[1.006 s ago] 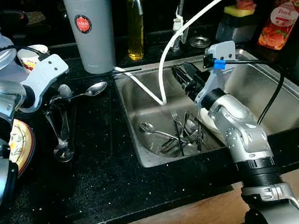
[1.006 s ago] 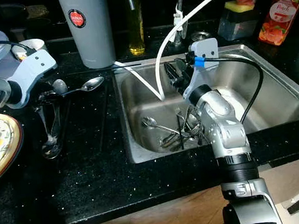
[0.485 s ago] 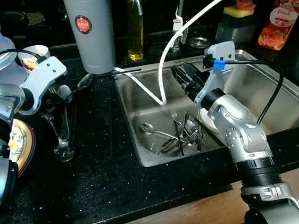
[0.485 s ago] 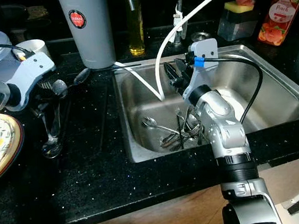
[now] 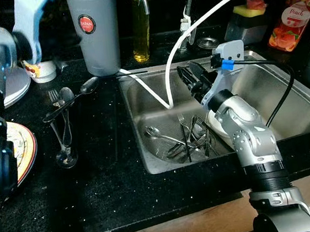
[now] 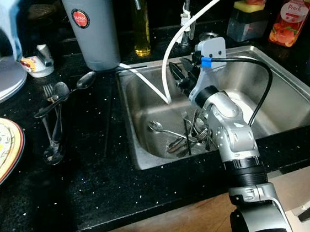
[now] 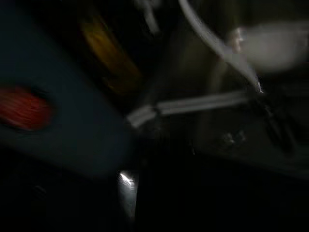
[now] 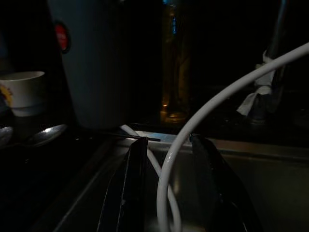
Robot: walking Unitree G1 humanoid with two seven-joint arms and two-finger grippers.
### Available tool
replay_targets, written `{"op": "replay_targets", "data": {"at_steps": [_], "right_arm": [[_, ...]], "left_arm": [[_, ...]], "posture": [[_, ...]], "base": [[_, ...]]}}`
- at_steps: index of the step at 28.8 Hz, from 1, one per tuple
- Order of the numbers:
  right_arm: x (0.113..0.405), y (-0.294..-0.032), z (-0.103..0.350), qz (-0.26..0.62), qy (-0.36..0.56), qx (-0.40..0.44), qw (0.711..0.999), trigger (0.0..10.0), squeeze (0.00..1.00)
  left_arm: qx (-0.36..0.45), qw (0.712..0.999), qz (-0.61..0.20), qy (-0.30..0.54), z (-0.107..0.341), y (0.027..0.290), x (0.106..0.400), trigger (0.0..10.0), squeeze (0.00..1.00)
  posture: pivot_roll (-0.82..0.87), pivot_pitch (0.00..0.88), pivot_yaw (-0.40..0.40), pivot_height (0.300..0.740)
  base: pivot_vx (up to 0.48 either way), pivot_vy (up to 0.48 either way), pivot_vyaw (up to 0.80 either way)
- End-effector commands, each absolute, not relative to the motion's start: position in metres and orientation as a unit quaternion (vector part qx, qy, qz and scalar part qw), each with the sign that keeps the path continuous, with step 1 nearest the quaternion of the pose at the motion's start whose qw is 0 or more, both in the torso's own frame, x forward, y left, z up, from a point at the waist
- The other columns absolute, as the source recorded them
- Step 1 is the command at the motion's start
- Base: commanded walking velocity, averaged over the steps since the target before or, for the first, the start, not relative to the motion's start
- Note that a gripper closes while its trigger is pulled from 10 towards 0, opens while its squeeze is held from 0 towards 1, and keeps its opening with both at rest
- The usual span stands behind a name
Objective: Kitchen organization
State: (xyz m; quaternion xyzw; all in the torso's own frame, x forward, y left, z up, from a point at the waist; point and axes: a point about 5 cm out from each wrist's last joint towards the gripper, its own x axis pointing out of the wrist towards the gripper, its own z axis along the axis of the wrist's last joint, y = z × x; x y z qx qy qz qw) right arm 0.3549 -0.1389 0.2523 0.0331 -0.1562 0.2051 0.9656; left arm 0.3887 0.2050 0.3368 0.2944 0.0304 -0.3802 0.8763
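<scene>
Several spoons and a fork (image 5: pixel 64 123) lie in a loose pile on the black counter (image 5: pixel 96 194), left of the steel sink (image 5: pixel 286 94). One spoon (image 5: pixel 88 85) points toward the grey canister (image 5: pixel 93 28). More cutlery (image 5: pixel 185 139) lies tangled on the sink floor beside a white plate (image 5: pixel 216 127). My right gripper (image 8: pixel 169 142) hovers open over the sink's back left part, and the white hose (image 8: pixel 212 106) hangs just in front of its fingers (image 8: pixel 133 183). My left arm (image 5: pixel 26 21) is raised and blurred at the far left, above a small cup (image 5: pixel 42 72).
A patterned plate (image 5: pixel 24 152) lies at the counter's left edge. Behind the sink stand an oil bottle (image 5: pixel 139 29), the tap (image 5: pixel 188 7), a drain plug (image 5: pixel 207 43), a sponge holder (image 5: pixel 246 12) and a peach-labelled bottle (image 5: pixel 294 15). A wooden edge runs along the counter's front.
My left arm has risen from the counter cutlery to the upper left. The long spoon has swung toward the canister. The right arm has stayed put.
</scene>
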Motion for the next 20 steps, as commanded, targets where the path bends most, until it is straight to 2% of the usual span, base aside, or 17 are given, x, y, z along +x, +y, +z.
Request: {"op": "replay_targets", "data": {"at_steps": [1,3,4,8,9,15,16,18,19,20], "right_arm": [[0.356,-0.142,0.254,0.202,-0.159,0.034,0.966,10.0,0.00],[0.356,-0.143,0.254,0.201,-0.159,0.033,0.966,10.0,0.00],[0.356,-0.144,0.254,0.200,-0.159,0.033,0.966,10.0,0.00],[0.356,-0.144,0.254,0.199,-0.158,0.032,0.967,10.0,0.00],[0.356,-0.144,0.254,0.199,-0.158,0.033,0.967,10.0,0.00],[0.356,-0.144,0.253,0.196,-0.158,0.035,0.967,10.0,0.00],[0.356,-0.144,0.252,0.196,-0.158,0.036,0.967,10.0,0.00],[0.356,-0.144,0.252,0.195,-0.157,0.037,0.967,10.0,0.00],[0.356,-0.144,0.251,0.195,-0.156,0.037,0.968,10.0,0.00],[0.356,-0.144,0.251,0.195,-0.156,0.037,0.968,10.0,0.00]], "left_arm": [[0.307,0.876,-0.362,0.083,0.309,0.208,0.395,10.0,0.00],[0.312,0.878,-0.348,0.097,0.301,0.211,0.397,10.0,0.00],[0.312,0.882,-0.335,0.113,0.293,0.214,0.399,10.0,1.00],[0.298,0.893,-0.305,0.146,0.279,0.223,0.401,10.0,1.00],[0.284,0.897,-0.297,0.161,0.273,0.228,0.400,10.0,0.00],[0.238,0.906,-0.276,0.213,0.254,0.252,0.392,10.0,0.02],[0.237,0.909,-0.265,0.219,0.252,0.258,0.391,10.0,1.00],[0.234,0.914,-0.247,0.220,0.251,0.263,0.390,10.0,1.00],[0.233,0.915,-0.246,0.219,0.252,0.264,0.390,10.0,0.00],[0.232,0.916,-0.246,0.218,0.252,0.264,0.390,10.0,0.00]], "posture": [[0.15,0.036,-0.013,0.740],[0.15,0.037,-0.013,0.740],[0.15,0.038,-0.014,0.740],[0.15,0.038,-0.014,0.740],[0.15,0.041,-0.011,0.740],[0.16,0.047,-0.004,0.740],[0.16,0.048,-0.004,0.740],[0.16,0.048,-0.004,0.740],[0.16,0.048,-0.004,0.740],[0.16,0.054,-0.009,0.740]], "base": [[0.000,0.000,0.00],[0.000,0.000,0.00],[0.000,0.000,0.00],[0.000,0.000,0.00],[0.000,0.000,0.00],[0.000,0.000,0.00],[0.000,0.000,0.00],[0.000,0.000,0.00],[0.000,0.000,0.00],[0.000,0.000,0.00]]}}
